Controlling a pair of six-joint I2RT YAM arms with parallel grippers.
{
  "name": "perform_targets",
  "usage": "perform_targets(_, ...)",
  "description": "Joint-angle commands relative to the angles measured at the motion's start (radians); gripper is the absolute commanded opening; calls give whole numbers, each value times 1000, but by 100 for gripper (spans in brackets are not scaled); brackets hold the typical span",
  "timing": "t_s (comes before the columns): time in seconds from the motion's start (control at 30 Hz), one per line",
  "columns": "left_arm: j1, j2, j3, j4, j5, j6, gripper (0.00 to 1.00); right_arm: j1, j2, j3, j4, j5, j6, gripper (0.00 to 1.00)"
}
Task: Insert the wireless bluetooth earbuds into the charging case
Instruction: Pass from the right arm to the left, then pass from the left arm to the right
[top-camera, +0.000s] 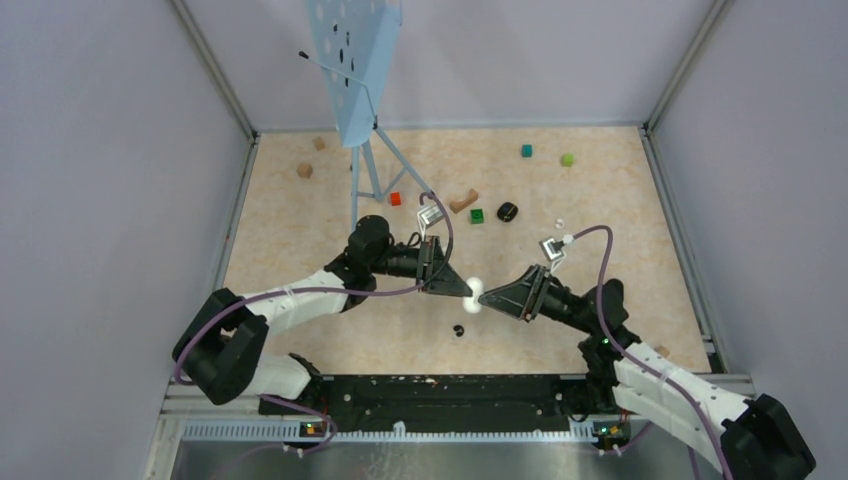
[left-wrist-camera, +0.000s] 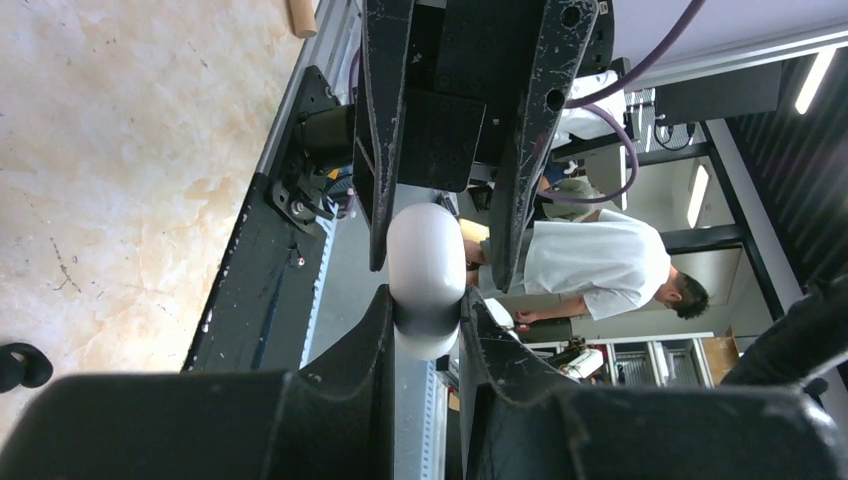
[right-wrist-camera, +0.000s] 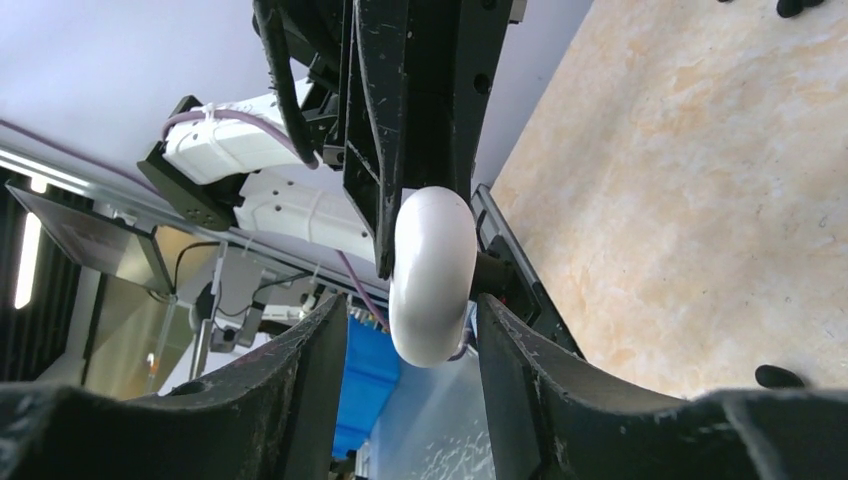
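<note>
black bud (top-camera: 458, 330): loose on the table (top-camera: 300, 230), just on the base side of the two claws, touching neither; not yet in the case.
case (top-camera: 474, 293): white, smooth, rounded; held off the table between the two claw tips at mid-table; looks closed, no lid gap to be made out.
left claw (top-camera: 466, 290): pinching one end of the case between both fingers (left-wrist-camera: 370, 350), snug on either side in its wrist view.
right claw (top-camera: 486, 298): spread wider than the case, fingers (right-wrist-camera: 510, 370) flanking the other end; close on one side, a clear gap on the other.
step in hand: judged to be handing the case over to the left claw, the right claw letting go.
how to do it well: keep the left pinch firm and unmoving; open the right claw so both pads clear the shell; then ease it away without twisting.
risk: glossy curved shell, likely to squirt out under an uneven squeeze; best kept low over the table.
next after that: likely setting the case mouth-up before reaching for the black bud.
farther back: red block (top-camera: 395, 199), green block (top-camera: 477, 215) and a dark lump (top-camera: 507, 211), well apart from the claws; whether the lump is a bud, cannot tell.
</note>
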Motion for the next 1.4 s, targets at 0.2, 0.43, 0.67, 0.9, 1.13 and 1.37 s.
perform_targets(0.2,3,-52,-25,111,-10,-67,3,-12,62,-12,71,19,0,49)
perform_targets(0.43,3,-83,-20,93,-27,-72,1,-68,28,-101,91,38,76,49)
perform_targets(0.67,3,-77,-17,90,-27,-56,1,-92,-3,-101,36,2,84,55)
perform_targets(0.9,3,-43,-17,89,-15,-41,1,-93,-121,-19,-178,8,-19,66)
perform_targets(1.13,3,-26,-33,114,-6,-49,1,-93,-97,93,-225,-55,-128,71)
perform_targets(1.37,2,-26,-38,172,11,-82,1,-93,125,97,119,-195,-33,62)
